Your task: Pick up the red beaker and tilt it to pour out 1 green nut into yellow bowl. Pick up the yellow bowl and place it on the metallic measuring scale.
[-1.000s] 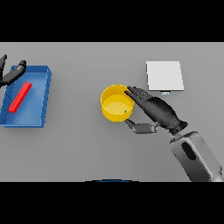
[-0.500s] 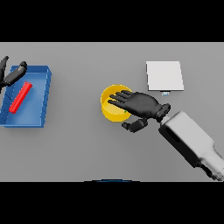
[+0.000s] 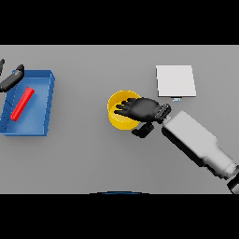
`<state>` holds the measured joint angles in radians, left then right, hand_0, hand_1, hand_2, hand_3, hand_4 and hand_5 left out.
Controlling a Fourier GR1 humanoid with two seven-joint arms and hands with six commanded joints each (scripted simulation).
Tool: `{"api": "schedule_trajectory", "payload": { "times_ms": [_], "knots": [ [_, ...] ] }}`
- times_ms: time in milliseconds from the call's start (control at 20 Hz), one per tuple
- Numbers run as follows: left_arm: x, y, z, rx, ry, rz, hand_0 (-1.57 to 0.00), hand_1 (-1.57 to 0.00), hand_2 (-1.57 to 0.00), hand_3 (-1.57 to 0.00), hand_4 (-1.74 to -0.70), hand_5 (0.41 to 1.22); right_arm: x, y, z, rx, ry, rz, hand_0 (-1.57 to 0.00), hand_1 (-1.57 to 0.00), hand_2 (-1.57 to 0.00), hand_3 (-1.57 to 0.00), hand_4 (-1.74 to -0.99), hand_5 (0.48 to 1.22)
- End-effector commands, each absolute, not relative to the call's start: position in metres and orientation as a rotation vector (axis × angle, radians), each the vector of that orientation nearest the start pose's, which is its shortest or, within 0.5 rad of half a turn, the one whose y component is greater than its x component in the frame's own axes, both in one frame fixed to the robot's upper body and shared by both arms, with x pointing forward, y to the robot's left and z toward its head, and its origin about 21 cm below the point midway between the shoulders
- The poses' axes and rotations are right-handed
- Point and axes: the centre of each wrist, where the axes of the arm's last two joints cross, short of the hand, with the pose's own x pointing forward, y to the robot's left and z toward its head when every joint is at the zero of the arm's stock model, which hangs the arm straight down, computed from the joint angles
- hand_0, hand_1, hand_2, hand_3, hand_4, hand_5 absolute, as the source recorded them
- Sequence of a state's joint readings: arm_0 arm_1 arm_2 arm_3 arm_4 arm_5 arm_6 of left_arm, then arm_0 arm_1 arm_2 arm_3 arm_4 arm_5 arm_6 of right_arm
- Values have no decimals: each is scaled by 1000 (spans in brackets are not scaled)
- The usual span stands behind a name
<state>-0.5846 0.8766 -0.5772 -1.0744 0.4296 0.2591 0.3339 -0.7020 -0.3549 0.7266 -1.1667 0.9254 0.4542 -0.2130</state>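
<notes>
The yellow bowl (image 3: 116, 112) stands at the table's middle. My right hand (image 3: 142, 109) lies over its right half, fingers stretched flat across the opening and thumb (image 3: 143, 131) hanging outside the near rim; the hand is open. I cannot see inside the bowl beneath the hand. The red beaker (image 3: 22, 103) lies on its side in the blue tray (image 3: 44, 112) at the left. My left hand (image 3: 12, 77) shows only partly at the far left edge, above the tray's back corner, with fingers relaxed. The metallic scale (image 3: 175, 80) is a pale square at the back right.
The scale lies a short way behind and to the right of the bowl. My right forearm (image 3: 198, 144) crosses the table's right side from the lower right corner. Bare grey table lies between the tray and the bowl.
My right hand has moved left from beside the bowl to over it, and the forearm has swung further in. The left hand has drifted left, partly out of view.
</notes>
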Motion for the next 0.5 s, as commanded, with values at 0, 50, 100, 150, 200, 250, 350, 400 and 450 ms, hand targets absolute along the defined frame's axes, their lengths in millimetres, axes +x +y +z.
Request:
{"api": "schedule_trajectory", "payload": {
  "times_ms": [0, 50, 100, 150, 200, 250, 350, 400, 450],
  "knots": [
    [353, 352, 98, 591, -1131, -394, 1, 1, 1, 1, -717, 684, 350, -119, 55, -379, -1209, 2207, 1, 1, 1, 1, -1275, 735],
    [355, 352, 97, 588, -1127, -393, 1, 1, 1, 1, -716, 686, 352, -115, 54, -387, -1194, 2210, 1, 1, 1, 1, -1281, 740],
    [354, 350, 98, 588, -1130, -393, 1, 1, 1, 1, -717, 688, 351, -116, 54, -379, -1177, 2215, 1, 1, 1, 1, -1290, 746],
    [353, 355, 101, 588, -1138, -386, 1, 1, 1, 1, -718, 688, 351, -115, 53, -365, -1180, 2207, 1, 1, 1, 1, -1297, 753],
    [350, 354, 97, 585, -1145, -392, 1, 1, 1, 1, -719, 686, 351, -114, 53, -347, -1186, 2190, 1, 1, 1, 1, -1305, 763],
    [350, 356, 95, 591, -1136, -387, 1, 1, 1, 1, -716, 685, 351, -112, 52, -365, -1168, 2175, 1, 1, -1, -18, -1319, 787],
    [350, 354, 94, 583, -1139, -399, 1, 1, 1, 1, -712, 689, 351, -110, 51, -355, -1147, 2171, -110, -97, -86, -96, -1360, 842],
    [351, 355, 97, 582, -1140, -395, 1, 1, 1, 1, -714, 691, 353, -112, 50, -338, -1151, 2175, -287, -236, -176, -173, -1387, 873],
    [351, 355, 97, 586, -1139, -394, 1, 1, 1, 1, -716, 692, 352, -112, 49, -327, -1153, 2198, -544, -473, -310, -262, -1420, 943]
  ]
}}
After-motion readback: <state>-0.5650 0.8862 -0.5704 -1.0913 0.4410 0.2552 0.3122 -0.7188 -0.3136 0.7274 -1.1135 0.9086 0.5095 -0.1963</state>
